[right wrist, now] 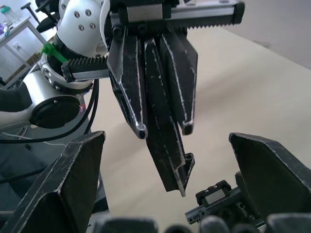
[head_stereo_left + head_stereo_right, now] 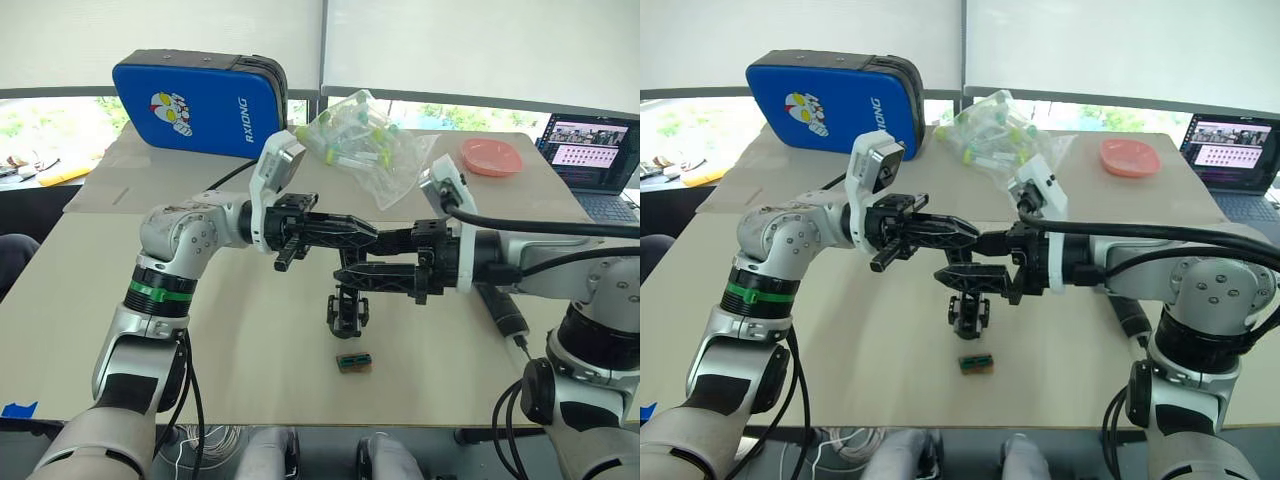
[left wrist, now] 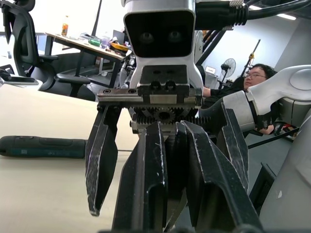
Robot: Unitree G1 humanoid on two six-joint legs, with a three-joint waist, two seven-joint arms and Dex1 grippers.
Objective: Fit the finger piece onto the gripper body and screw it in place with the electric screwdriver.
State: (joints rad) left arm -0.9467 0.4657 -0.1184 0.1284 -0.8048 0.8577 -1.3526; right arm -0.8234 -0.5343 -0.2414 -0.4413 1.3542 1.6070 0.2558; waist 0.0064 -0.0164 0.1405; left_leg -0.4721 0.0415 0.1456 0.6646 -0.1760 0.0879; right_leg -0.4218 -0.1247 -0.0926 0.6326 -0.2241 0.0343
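Observation:
My left gripper (image 2: pixel 368 233) is shut on the finger piece (image 1: pixel 170 160), a black tapered wedge that sticks out past its fingertips in the air over the table's middle. My right gripper (image 2: pixel 360 256) faces it, open, with its fingers (image 3: pixel 99 165) spread on either side of the left gripper's tips and not touching the piece. The gripper body (image 2: pixel 347 310) stands on the table just below both grippers. Beside my right arm, on the table, lies the electric screwdriver (image 2: pixel 505 312).
A small green-and-brown block (image 2: pixel 354 362) lies in front of the gripper body. A blue case (image 2: pixel 195 105), a plastic bag of tubes (image 2: pixel 360 140) and a pink dish (image 2: pixel 492 156) sit at the back, a laptop (image 2: pixel 590 150) at far right. A person (image 3: pixel 252 77) sits beyond the table.

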